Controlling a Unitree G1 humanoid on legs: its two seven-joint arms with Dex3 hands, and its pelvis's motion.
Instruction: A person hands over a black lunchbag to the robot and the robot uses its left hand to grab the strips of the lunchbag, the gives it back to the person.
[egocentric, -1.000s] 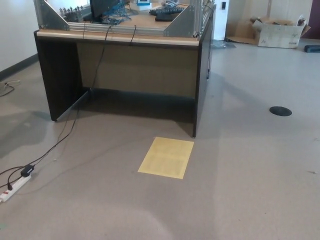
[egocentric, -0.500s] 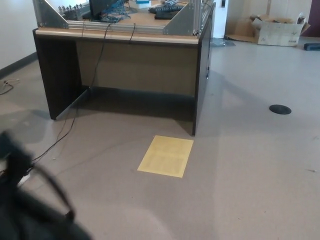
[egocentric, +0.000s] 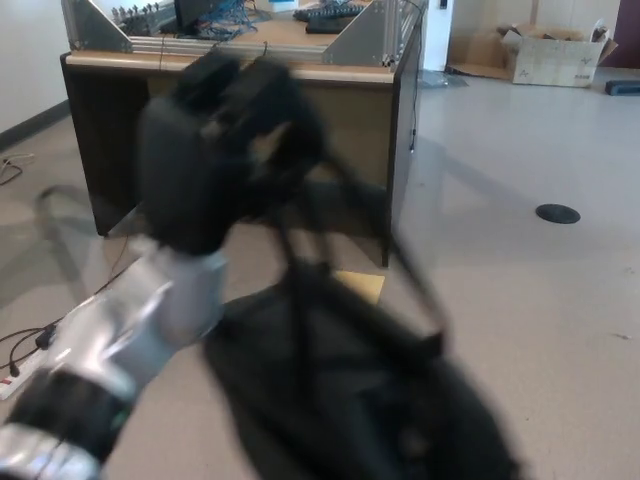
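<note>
Lunchbag (egocentric: 360, 400) hangs low in the near foreground, blurred. Its strips (egocentric: 300, 215) run up into my left hand (egocentric: 215, 150), raised mid-frame; fingers look curled around them, so I judge the grab done. Handing it back remains; no person visible. Counter (egocentric: 340, 72) stands beyond.

Surroundings: a dark-sided bench (egocentric: 405, 130) on a grey floor (egocentric: 540, 320), seen from above.

A metal frame (egocentric: 365, 40) and tangled cables (egocentric: 225, 15) are carried on the wooden top of the bench. A yellow sheet (egocentric: 365, 285), partly hidden, lies on the floor just before the bench. A round black floor cover (egocentric: 557, 213) is set well to one side. An open cardboard box (egocentric: 550, 55) stands at the far wall, and a white power strip (egocentric: 20, 372) lies near the picture's lower left edge.
</note>
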